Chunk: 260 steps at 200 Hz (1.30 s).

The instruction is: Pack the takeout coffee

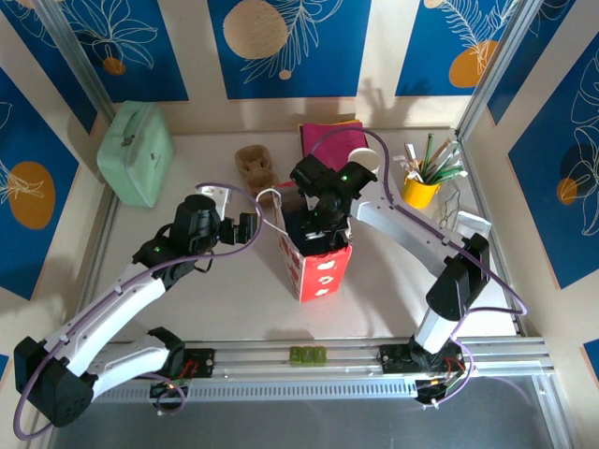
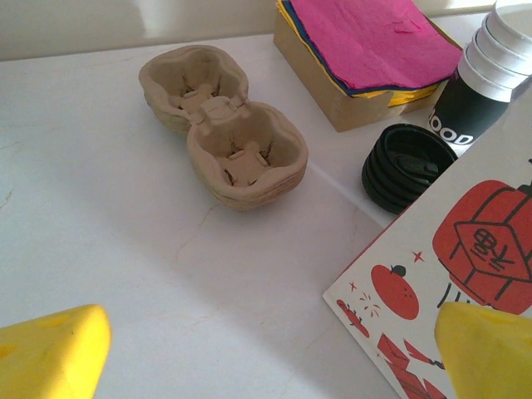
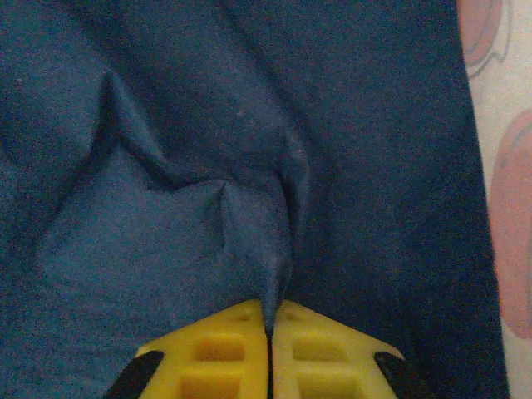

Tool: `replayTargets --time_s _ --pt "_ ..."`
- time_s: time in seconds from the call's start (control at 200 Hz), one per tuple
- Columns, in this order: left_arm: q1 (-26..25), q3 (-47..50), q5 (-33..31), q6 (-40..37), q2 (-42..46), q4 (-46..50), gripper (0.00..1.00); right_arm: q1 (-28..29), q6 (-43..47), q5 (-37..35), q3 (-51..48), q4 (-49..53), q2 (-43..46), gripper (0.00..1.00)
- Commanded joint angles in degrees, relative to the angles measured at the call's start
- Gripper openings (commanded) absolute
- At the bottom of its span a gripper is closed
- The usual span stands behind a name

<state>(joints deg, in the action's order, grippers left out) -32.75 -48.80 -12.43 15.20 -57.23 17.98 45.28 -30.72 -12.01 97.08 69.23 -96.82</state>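
The takeout coffee is hidden. A white paper bag with red prints [image 1: 323,269] stands upright mid-table, and my right gripper [image 1: 314,224] reaches down into its open top. In the right wrist view the right gripper [image 3: 269,322] is shut on a thin fold of crumpled blue napkin [image 3: 191,166] inside the bag, whose pale inner wall [image 3: 509,166] shows at the right edge. My left gripper [image 1: 245,230] hangs just left of the bag. Seen from the left wrist, the left gripper [image 2: 270,353] stands wide open over bare table, one yellow finger [image 2: 50,349] far left, the bag [image 2: 465,249] at right.
Behind the bag lie stacked pulp cup carriers [image 2: 220,125], a box of pink napkins [image 2: 366,41], a stack of black lids [image 2: 403,166] and a tall stack of dark cups [image 2: 486,75]. A yellow cup of sticks [image 1: 421,187] stands back right, a mint case [image 1: 136,150] back left.
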Motion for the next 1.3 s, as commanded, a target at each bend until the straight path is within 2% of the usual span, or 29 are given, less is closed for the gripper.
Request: replayTargets --time_s 0.0,0.11,0.23,0.475,0.64,0.815,0.915,0.95,1.135,1.251,1.296 --pt "0.77 0.28 -0.02 0.45 0.47 -1.53 0.99 0.25 -0.69 1.44 4.71 1.25 0.36 0.15" --pt "0.8 0.19 -0.52 0.45 0.72 -1.29 0.99 0.34 -0.23 0.51 9.31 2.84 -0.13 0.28" --pt "0.8 0.37 -1.06 0.45 1.16 -1.87 0.99 -0.3 -0.3 -2.64 14.45 4.37 -0.28 0.38" --pt "0.76 -0.19 -3.27 -0.2 2.06 -2.42 0.99 -0.81 1.32 -3.58 21.73 2.98 1.63 0.41" --pt "1.32 -2.23 -6.32 -1.69 2.34 -1.86 0.99 -1.02 3.97 -7.46 21.59 1.06 6.44 0.45" --pt "2.06 -5.17 -10.01 -3.31 2.2 -0.63 0.99 -2.64 6.9 -12.33 13.88 -4.66 16.27 0.49" --pt "3.03 -6.31 -13.53 -3.99 1.58 0.44 0.99 -5.19 8.02 -14.42 6.88 -8.54 22.75 0.59" --pt "3.57 -6.86 -14.73 -3.78 1.07 1.27 0.99 -6.83 8.01 -14.59 3.79 -9.96 24.98 0.65" --pt "7.58 -5.88 -18.37 -4.76 -0.88 -0.58 0.99 -19.89 7.0 -10.54 -13.33 -18.76 35.29 0.84" --pt "11.32 -2.44 -16.91 -4.09 -1.35 -4.63 0.99 -26.13 6.22 -16.61 -25.25 -26.26 40.72 0.99" --pt "12.3 -0.79 -17.15 -3.51 -1.58 -5.95 0.99 -28.25 6.74 -17.84 -29.29 -29.04 42.19 0.99"
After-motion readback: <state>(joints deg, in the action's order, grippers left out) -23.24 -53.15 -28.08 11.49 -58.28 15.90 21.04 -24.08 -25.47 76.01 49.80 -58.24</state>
